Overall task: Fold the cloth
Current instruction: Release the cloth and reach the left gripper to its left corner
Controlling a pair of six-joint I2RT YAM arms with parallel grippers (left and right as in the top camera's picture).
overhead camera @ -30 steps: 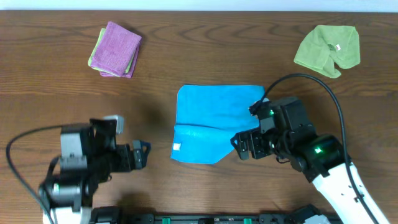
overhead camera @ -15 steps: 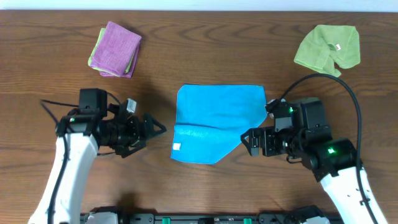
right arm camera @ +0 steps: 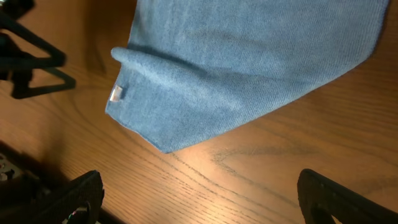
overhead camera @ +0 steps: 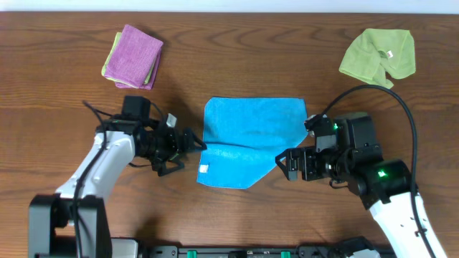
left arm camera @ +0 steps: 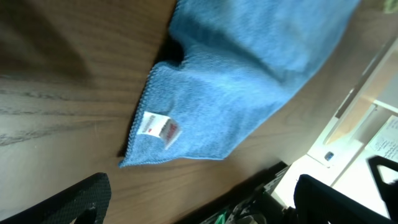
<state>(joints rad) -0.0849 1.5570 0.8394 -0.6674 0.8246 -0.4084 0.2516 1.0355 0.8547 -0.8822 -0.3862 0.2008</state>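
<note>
Left gripper [overhead camera: 191, 153] has neared the cloth [overhead camera: 251, 132] — its underlayer hidden.

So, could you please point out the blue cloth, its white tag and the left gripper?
blue cloth [overhead camera: 251, 132], overhead view, its middle.
white tag [left arm camera: 158, 129], left wrist view, tag's centre.
left gripper [overhead camera: 192, 154], overhead view, between its fingertips.

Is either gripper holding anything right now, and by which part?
Nothing is held. The left gripper and right gripper are both open beside the cloth, fingers empty.
</note>
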